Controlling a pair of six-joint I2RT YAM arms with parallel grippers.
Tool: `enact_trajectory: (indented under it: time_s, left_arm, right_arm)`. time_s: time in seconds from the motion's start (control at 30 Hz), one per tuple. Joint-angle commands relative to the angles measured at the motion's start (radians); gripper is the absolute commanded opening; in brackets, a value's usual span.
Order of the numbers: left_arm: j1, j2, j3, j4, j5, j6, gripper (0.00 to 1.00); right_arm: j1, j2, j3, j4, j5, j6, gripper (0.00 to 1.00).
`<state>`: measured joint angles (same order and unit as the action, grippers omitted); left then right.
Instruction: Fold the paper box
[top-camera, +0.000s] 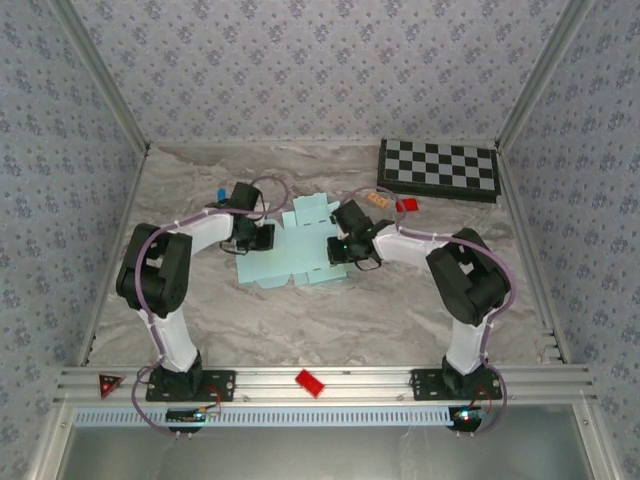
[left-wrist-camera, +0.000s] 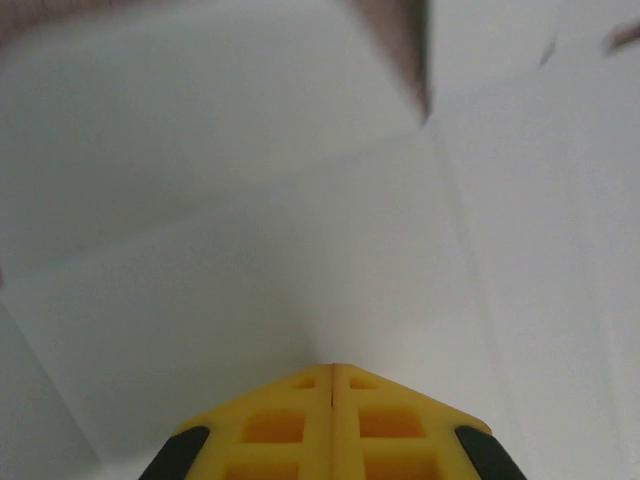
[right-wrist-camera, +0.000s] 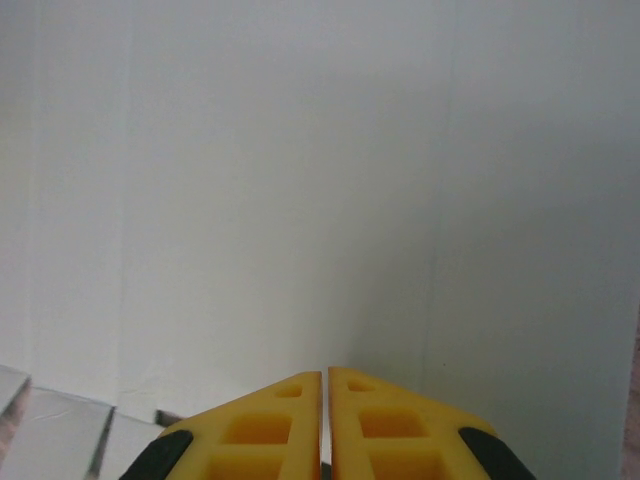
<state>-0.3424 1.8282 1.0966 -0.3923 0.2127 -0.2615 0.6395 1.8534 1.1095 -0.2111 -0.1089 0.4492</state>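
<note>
Lying unfolded, creased, pale mint: paper box | resting on marbled table, flowered walls enclosing | holding fingers together: left gripper | holding fingers slightly apart: right gripper

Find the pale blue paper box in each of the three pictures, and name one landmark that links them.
Top view: the paper box lies flat mid-table between the left gripper and right gripper.
Left wrist: it spreads ahead of the shut yellow fingers, creases crossing it.
Right wrist: it spreads ahead of the slightly open fingers, flaps at lower left.
Shared landmark: the marble table showing past its edge.
</note>
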Motion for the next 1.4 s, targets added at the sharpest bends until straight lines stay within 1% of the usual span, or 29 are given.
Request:
enact_trajectory:
  time_s: [0.0,0.1,0.2,0.4,0.57,0.87,1.0,1.13,1.27,1.37]
  left_arm:
    - [-0.021,-0.066,-0.063,-0.014,-0.016,-0.031,0.05]
    - [-0.047,-0.101,-0.115,-0.012,-0.031,-0.067,0.06]
    - [-0.087,-0.135,-0.156,-0.004,-0.042,-0.108,0.07]
    - [-0.173,-0.168,-0.213,0.054,-0.046,-0.208,0.11]
    - [-0.200,-0.180,-0.245,0.129,0.004,-0.319,0.11]
    - [-0.270,-0.156,-0.256,0.219,0.009,-0.450,0.12]
    - [-0.276,-0.158,-0.256,0.265,0.029,-0.487,0.15]
    - [-0.276,-0.177,-0.216,0.249,0.026,-0.479,0.18]
    - [-0.274,-0.191,-0.139,0.193,0.008,-0.441,0.23]
    - [-0.270,-0.189,-0.071,0.147,-0.007,-0.405,0.27]
  right_arm:
    - [-0.013,0.048,0.043,-0.035,0.005,-0.002,0.11]
    - [-0.023,0.085,0.074,-0.056,0.005,-0.025,0.11]
    - [-0.028,0.127,0.155,-0.086,0.005,-0.049,0.11]
    - [-0.034,0.208,0.272,-0.133,0.002,-0.090,0.12]
    - [-0.034,0.269,0.373,-0.172,-0.006,-0.121,0.12]
    - [-0.032,0.332,0.515,-0.224,-0.026,-0.150,0.12]
    - [-0.034,0.317,0.570,-0.264,-0.028,-0.165,0.12]
    - [-0.041,0.258,0.579,-0.279,-0.025,-0.164,0.13]
    - [-0.050,0.185,0.535,-0.271,-0.016,-0.140,0.13]
    - [-0.053,0.125,0.466,-0.247,-0.007,-0.107,0.13]
